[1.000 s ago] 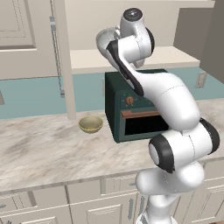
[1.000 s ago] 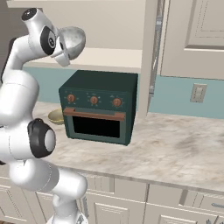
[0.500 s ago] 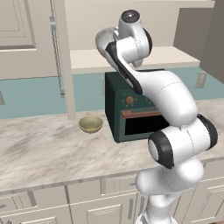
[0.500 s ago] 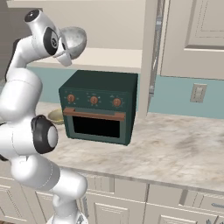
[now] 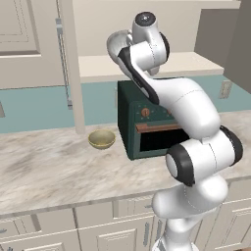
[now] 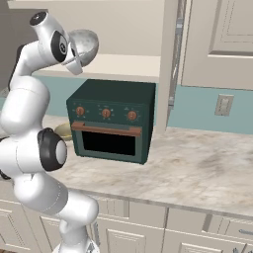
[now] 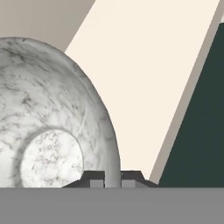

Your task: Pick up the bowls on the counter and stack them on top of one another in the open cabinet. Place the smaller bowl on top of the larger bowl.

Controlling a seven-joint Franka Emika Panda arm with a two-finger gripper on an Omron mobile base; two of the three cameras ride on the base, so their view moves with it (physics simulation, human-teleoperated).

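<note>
My gripper (image 7: 112, 177) is shut on the rim of the larger bowl (image 7: 48, 122), grey-white and marbled, which is tipped on its side. I hold this bowl (image 6: 85, 45) high above the counter (image 6: 197, 165), just in front of the open cabinet's pale shelf (image 6: 126, 66). From the left the held bowl (image 5: 114, 45) is partly behind my arm, at the shelf (image 5: 103, 66) edge. The smaller bowl (image 5: 102, 138), yellowish-tan, sits upright on the counter (image 5: 49, 171) left of the oven; part of it (image 6: 63, 130) peeks out behind my arm.
A dark green toaster oven (image 5: 147, 130) (image 6: 111, 121) stands on the counter under the shelf, below the held bowl. A cabinet post (image 5: 72, 73) with a metal handle bounds the shelf on the left. Closed cream doors (image 6: 222, 39) hang to the right.
The arm's upper joints have shifted very slightly. The marbled bowl stays gripped at about the same height in front of the shelf.
</note>
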